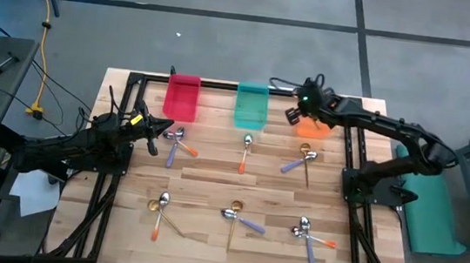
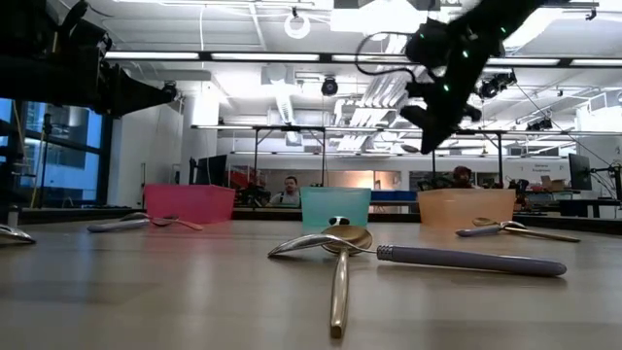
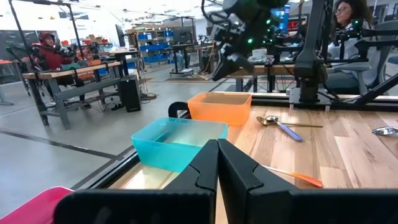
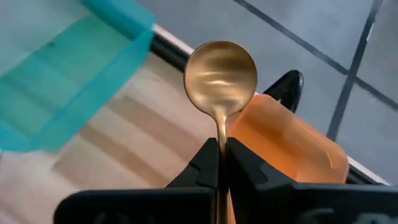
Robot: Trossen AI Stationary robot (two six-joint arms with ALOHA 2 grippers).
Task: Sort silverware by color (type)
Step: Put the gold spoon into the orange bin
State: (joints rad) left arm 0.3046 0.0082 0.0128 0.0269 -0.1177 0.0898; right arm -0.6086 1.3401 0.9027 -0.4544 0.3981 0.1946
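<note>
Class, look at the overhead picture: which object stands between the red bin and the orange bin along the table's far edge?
The teal bin stands between the red bin and the orange bin, clearest in the high view.

Overhead, table-level, two wrist views.

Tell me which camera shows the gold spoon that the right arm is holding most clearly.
The right wrist view: the gold spoon fills the frame, its handle pinched in the shut right end effector above the orange bin. The high, low and left wrist views show that end effector over the bin, but the spoon itself cannot be made out.
</note>
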